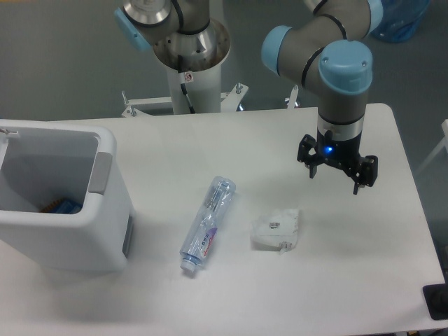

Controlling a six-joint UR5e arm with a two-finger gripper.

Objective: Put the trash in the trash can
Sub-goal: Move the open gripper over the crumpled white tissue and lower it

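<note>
Bin (66, 231): stood at the left edge of the table (210, 301); white boxy plastic, rounded corners, grey inner walls, grey panel on its right side. Something blue and orange lay at the bottom, too small to identify.

Bottle (207, 224): lay on its side on the table, between bin and wad, cap end toward the near edge. Clear crushed plastic, blue-and-red label at mid-body.

Bottle handling: judged light, springy and slick; the flattened wall would likely yield under pressure. Best hold judged to be across the labelled mid-body, where the section looked narrowest and the label offered some friction.

Wad (276, 229): lay just right of the bottle, apart from it. Crumpled white paper, irregular, low, with a small dark mark on top.

Wad handling: judged very light and soft; it should compress rather than slip. Hold across the bulk of it, fingers closing from either side.

Gripper (337, 176): hung above the table, right of and behind the wad, fingers pointed down, spread wide, holding nothing.

Table: white, smooth, matte.
</note>
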